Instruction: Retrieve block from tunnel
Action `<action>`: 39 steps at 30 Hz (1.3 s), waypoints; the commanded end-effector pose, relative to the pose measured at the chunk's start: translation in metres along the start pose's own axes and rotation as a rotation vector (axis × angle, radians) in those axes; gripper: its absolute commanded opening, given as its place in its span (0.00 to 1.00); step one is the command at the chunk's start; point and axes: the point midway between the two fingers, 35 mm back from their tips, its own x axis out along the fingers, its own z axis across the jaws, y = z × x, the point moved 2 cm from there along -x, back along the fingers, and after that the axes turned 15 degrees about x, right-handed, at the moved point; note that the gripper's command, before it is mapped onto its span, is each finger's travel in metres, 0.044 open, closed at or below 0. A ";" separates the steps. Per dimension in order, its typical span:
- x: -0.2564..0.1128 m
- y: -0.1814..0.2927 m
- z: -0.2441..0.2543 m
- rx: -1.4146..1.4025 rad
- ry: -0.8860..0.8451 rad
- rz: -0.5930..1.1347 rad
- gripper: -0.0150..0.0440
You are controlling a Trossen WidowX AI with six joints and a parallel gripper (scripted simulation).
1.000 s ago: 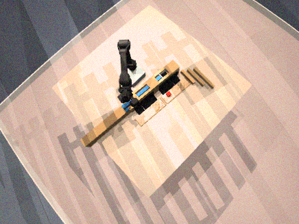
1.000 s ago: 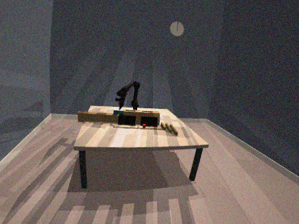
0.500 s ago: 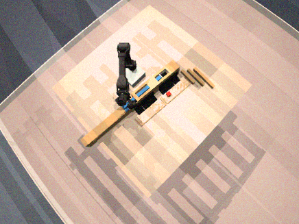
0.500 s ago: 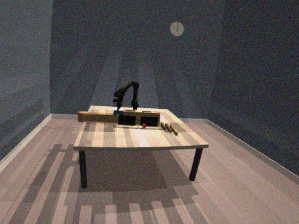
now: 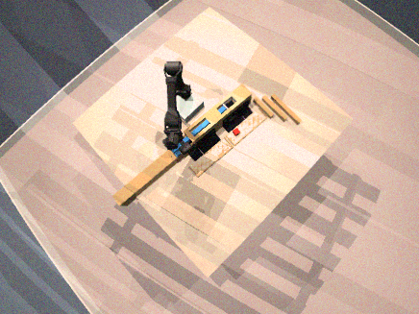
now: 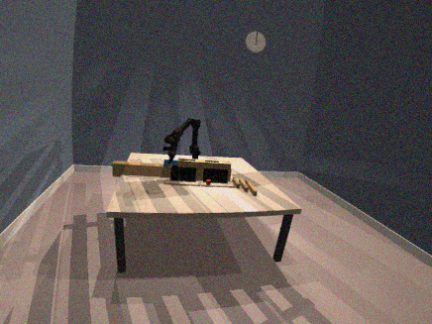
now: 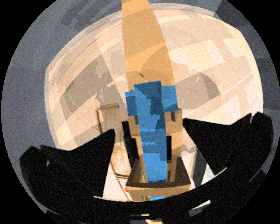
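Gripper (image 5: 179, 150) (image 6: 171, 160) (image 7: 149, 127): spread, nothing pinched | blue handle (image 5: 179, 150) (image 6: 170, 163) (image 7: 150, 105): between its fingers, untouched

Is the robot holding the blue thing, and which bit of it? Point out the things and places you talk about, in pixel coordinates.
No, it holds nothing. The gripper (image 5: 179, 147) (image 6: 171, 160) (image 7: 149, 127) is wide open, with its fingers apart above the blue handle (image 5: 179, 152) (image 6: 170, 163) (image 7: 150, 107).

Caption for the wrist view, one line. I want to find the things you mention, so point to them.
Open gripper (image 5: 179, 147) (image 6: 170, 161) (image 7: 149, 127) over the blue handle (image 5: 179, 151) (image 6: 168, 163) (image 7: 150, 105) at the tunnel's (image 5: 244, 92) (image 6: 218, 165) (image 7: 159, 192) end.
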 end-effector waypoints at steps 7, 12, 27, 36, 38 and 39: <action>0.002 0.000 0.000 0.000 0.000 0.000 0.73; 0.002 0.000 0.000 0.000 0.000 0.000 0.51; 0.000 0.017 -0.004 -0.001 0.001 0.004 0.25; -0.002 0.046 -0.011 -0.002 0.002 0.009 0.25; -0.003 0.052 -0.014 -0.002 0.002 0.010 0.25; -0.003 0.055 -0.015 -0.003 0.002 0.011 0.25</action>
